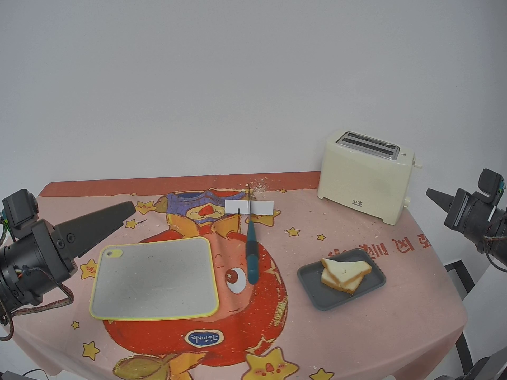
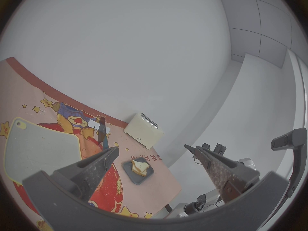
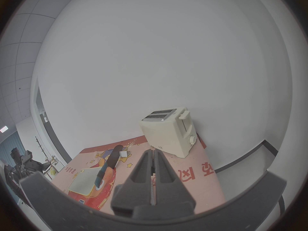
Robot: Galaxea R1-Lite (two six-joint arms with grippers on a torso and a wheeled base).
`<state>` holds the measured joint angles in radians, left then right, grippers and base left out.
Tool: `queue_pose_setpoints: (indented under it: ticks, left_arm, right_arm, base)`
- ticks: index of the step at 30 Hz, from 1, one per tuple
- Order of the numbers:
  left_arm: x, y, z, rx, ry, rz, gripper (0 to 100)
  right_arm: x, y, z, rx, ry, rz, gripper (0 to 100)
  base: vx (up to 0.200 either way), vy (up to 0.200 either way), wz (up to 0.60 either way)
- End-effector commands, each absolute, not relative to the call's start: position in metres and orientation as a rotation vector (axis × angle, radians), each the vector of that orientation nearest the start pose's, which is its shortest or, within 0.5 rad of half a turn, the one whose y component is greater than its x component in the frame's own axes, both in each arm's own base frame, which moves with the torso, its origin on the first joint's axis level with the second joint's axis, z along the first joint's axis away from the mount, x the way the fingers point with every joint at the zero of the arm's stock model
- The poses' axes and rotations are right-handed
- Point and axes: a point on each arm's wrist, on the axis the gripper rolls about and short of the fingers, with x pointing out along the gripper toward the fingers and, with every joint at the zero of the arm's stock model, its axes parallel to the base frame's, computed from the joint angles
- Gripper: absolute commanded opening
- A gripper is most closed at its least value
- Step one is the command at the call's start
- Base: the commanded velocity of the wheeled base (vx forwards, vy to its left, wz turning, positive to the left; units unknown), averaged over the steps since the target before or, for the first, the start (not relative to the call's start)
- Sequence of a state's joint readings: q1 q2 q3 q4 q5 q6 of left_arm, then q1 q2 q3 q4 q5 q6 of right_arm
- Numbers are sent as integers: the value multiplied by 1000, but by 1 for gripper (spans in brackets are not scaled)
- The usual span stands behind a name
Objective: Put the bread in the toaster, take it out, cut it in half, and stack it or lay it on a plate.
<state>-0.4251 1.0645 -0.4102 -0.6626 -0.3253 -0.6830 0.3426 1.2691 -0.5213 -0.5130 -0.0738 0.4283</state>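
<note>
Two bread halves (image 1: pixel 346 274) lay stacked on the one grey plate (image 1: pixel 322 299), near one toaster (image 1: pixel 365 176), one knife (image 1: pixel 252 252) and one cutting board (image 1: pixel 156 279), while the left gripper (image 2: pixel 150 148) hung with jaws apart and the right gripper (image 3: pixel 153 151) with jaws together.

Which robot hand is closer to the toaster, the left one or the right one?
Right. The right gripper hangs by the right edge of the table, beside the toaster. The left gripper is far across, over the left side by the cutting board.
</note>
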Motion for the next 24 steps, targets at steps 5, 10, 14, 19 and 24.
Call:
queue_pose_setpoints:
  ticks: [5, 10, 14, 19, 24]
  left_arm:
    - [120, -62, 217, -593, 213, -727, 100]
    - [110, -58, 215, -565, 186, -732, 100]
    - [100, -53, 213, -565, 165, -746, 100]
    - [92, -50, 213, -569, 137, -760, 100]
    - [85, -49, 217, -566, 126, -823, 100]
  right_arm:
    - [179, 62, 199, 374, 283, 212, 0]
    - [178, 61, 195, 339, 291, 212, 0]
    - [177, 61, 195, 335, 290, 213, 0]
    - [177, 61, 195, 335, 289, 213, 0]
    - [177, 60, 197, 336, 282, 212, 0]
  base:
    - [200, 200, 0]
    - [200, 200, 0]
    - [200, 200, 0]
    - [0, 80, 0]
    - [-80, -80, 0]
